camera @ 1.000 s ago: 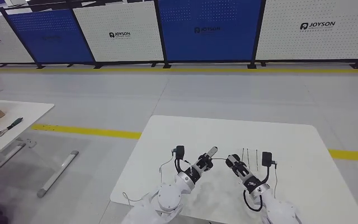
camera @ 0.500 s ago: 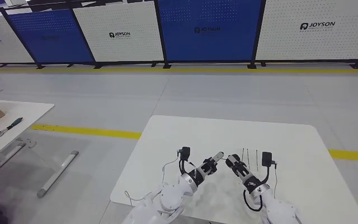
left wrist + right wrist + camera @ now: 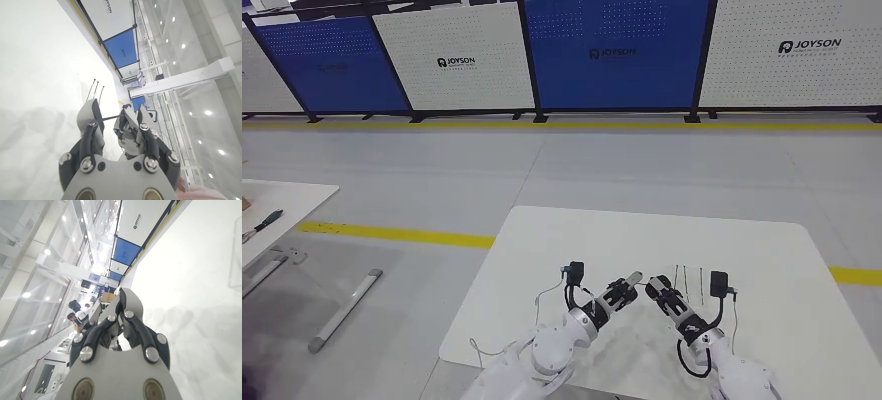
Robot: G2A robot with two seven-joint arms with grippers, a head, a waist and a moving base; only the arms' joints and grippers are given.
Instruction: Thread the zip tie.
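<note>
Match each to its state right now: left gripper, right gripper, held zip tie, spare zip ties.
Things:
1. left gripper
2. right gripper
3. held zip tie
4. spare zip ties

States:
A. lying side by side on the table
B. shut on a tie
C. open
D. off the table, free end reaching in between the other gripper's spread jaws

Pairs: 1-C, 2-B, 3-D, 4-A
</note>
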